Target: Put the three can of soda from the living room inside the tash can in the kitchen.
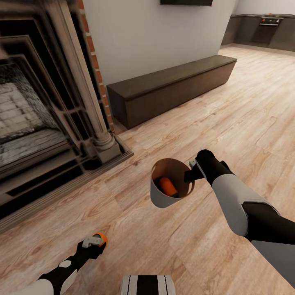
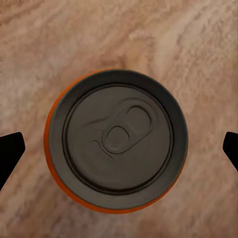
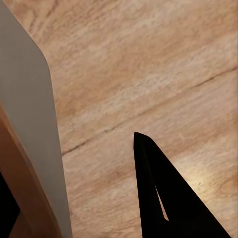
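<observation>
The can (image 2: 116, 141) is standing upright on the wood floor (image 1: 229, 110), long axis vertical, its dark top with pull tab facing straight up at the left wrist camera. The left gripper (image 2: 119, 148) is hovering directly above it, fingers (image 2: 10, 153) apart, one tip showing on each side of the can, neither touching as far as I can tell. In the head view the can (image 1: 100, 237) is mostly hidden behind that gripper (image 1: 93, 242). The left arm is nearer; the grasp looks like a straight descent. The right gripper (image 1: 192, 172) is clamping the bin (image 1: 157, 196) by its rim, held off the floor and tilted, another can (image 1: 168, 186) lying inside. A third can is not locatable.
</observation>
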Controlling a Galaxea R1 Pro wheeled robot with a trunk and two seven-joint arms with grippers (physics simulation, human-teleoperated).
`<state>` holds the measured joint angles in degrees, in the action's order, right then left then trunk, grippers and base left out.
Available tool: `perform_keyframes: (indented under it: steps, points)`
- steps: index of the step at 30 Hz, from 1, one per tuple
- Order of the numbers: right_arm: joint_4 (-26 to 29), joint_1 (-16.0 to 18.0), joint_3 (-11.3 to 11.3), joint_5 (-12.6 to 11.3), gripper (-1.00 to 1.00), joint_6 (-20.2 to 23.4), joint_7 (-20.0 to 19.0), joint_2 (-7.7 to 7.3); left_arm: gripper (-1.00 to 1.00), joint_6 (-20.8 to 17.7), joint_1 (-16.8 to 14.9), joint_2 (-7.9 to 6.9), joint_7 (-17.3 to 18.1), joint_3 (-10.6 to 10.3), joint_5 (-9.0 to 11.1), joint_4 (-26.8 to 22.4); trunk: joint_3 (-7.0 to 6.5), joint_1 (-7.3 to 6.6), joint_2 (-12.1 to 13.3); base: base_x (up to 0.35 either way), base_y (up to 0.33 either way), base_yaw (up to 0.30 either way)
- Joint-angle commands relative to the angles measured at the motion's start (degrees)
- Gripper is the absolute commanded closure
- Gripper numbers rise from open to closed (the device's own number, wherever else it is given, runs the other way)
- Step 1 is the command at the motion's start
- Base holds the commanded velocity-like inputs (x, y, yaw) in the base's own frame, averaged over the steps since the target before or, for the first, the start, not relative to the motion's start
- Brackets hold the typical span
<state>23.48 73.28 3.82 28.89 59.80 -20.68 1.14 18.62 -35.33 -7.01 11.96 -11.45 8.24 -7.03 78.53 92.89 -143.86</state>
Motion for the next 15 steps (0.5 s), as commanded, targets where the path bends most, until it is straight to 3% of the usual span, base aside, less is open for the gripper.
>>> perform_keyframes:
  steps: [1,5,6,15]
  points:
    - [-0.02,0.02,0.17,-1.73,1.0,0.2,-0.15,0.04,-1.0,0.01,0.0,-0.01,0.0,0.01,0.07,0.0,-0.01,-0.01,0.0,0.0,0.0,0.0]
    - [-0.02,0.02,0.14,-1.73,1.0,0.2,-0.15,0.07,-1.0,0.06,0.0,-0.02,0.0,0.07,0.22,-0.12,-0.01,-0.01,0.0,0.0,0.0,0.0]
    - [-0.02,0.02,0.14,-1.73,1.0,0.2,-0.15,0.08,1.0,0.11,0.0,-0.02,0.0,0.08,0.24,-0.22,-0.01,-0.01,0.0,0.0,0.0,0.0]
    - [-0.02,0.02,0.14,-1.78,1.0,0.2,-0.15,0.11,1.0,-0.1,0.0,-0.02,-0.54,0.41,0.28,-0.32,-0.01,-0.01,0.0,0.0,0.0,0.0]
